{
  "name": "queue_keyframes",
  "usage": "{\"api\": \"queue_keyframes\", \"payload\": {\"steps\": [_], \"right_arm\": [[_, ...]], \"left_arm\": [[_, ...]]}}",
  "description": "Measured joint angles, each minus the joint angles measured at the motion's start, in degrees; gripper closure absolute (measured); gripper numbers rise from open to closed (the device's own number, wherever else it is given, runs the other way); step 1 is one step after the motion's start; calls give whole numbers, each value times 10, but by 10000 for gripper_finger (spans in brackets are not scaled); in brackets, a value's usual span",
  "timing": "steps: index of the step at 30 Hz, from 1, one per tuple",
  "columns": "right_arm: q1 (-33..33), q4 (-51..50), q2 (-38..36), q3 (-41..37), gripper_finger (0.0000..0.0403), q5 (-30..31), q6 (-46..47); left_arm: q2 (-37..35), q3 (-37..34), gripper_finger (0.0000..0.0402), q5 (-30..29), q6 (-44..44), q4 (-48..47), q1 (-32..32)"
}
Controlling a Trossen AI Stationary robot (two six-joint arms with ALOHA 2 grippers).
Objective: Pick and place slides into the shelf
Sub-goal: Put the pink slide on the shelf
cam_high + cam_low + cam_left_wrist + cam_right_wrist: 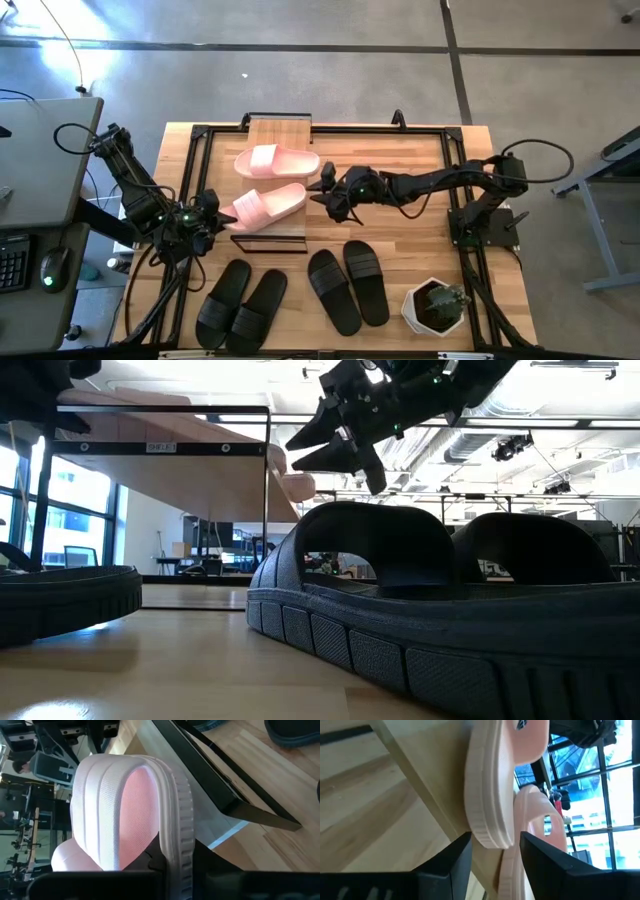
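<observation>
Two pale pink slides are at the shelf (pixel 277 130). The far one (pixel 277 160) lies flat on its wooden top. The near one (pixel 268 206) stands tilted over the shelf's near half, its left end higher. My left gripper (pixel 218 213) is shut on that left end. My right gripper (pixel 322 190) is open at the same slide's right end (pixel 490 832), one finger on either side of it; I cannot tell if they touch. Two pairs of black slides (pixel 240 300) (pixel 348 285) lie soles down on the table near its front edge. My left gripper holds the near pink slide by the sole's rim (pixel 175 855) at its left end, next to the wide strap (pixel 110 795). It comes from the table's left, slanting down. The gripper's finger tips show at the slide's left end. The slide is tilted, its right end (pixel 292 485) lower.
A potted plant in a white pot (pixel 437 305) stands at the near right. The shelf's black frame (pixel 268 245) runs along the near side of the held slide. In the low view the black slides (pixel 440 590) fill the foreground.
</observation>
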Motion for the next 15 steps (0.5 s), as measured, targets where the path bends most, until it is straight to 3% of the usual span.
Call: {"api": "queue_keyframes", "payload": {"steps": [4,10,15], "right_arm": [[5,6,0,0,247,-15,-4],[7,27,2,0,247,-34,-5],[9,25,14,0,247,-39,-4]], "left_arm": [[0,0,364,-4,0,13,0],[0,0,383,-4,5,22,0],[0,0,371,-7,5,25,0]]}}
